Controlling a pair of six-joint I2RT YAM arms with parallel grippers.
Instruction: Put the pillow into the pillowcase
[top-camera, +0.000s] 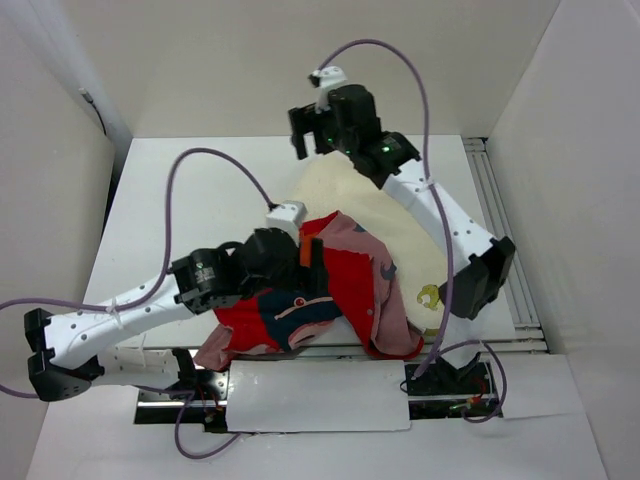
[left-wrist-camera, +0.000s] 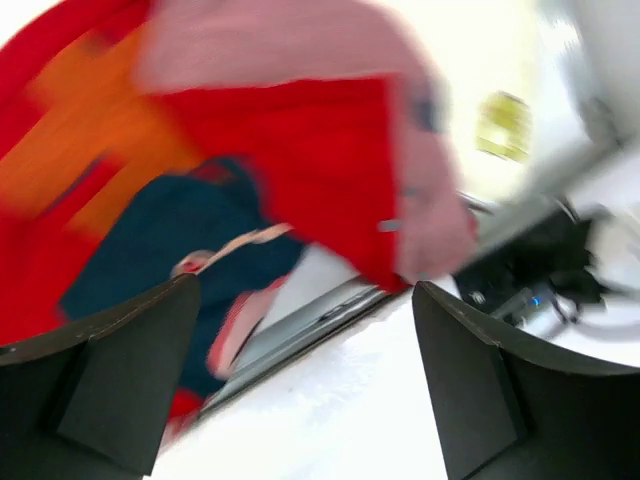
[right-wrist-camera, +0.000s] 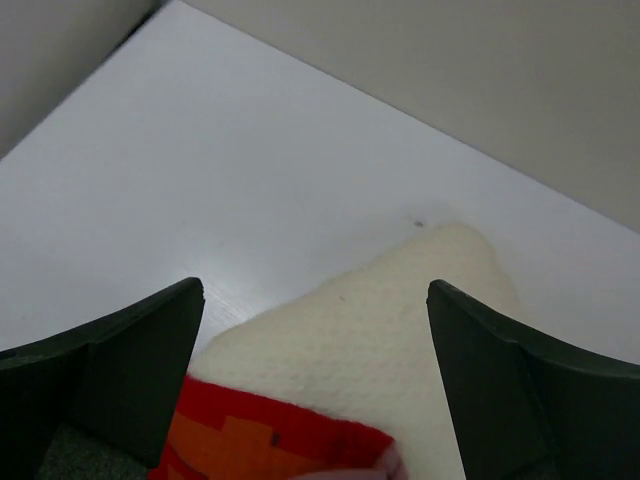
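Note:
The cream pillow (top-camera: 405, 215) lies slantwise on the table, its yellow emblem (top-camera: 430, 296) near the front right corner. The red pillowcase (top-camera: 350, 285) is crumpled over the pillow's near left part, pinkish reverse side folded on top. My left gripper (top-camera: 312, 262) hovers over the pillowcase; in the blurred left wrist view the jaws (left-wrist-camera: 305, 380) stand wide apart and empty, with the pillowcase (left-wrist-camera: 290, 140) beyond. My right gripper (top-camera: 300, 132) is raised above the pillow's far corner. It is open (right-wrist-camera: 315, 370) and empty over the pillow (right-wrist-camera: 400, 330) and the red pillowcase edge (right-wrist-camera: 260, 440).
White walls enclose the table on the left, back and right. An aluminium rail (top-camera: 500, 200) runs along the right side. A white board (top-camera: 315, 395) lies at the front edge between the arm bases. Purple cables loop above both arms.

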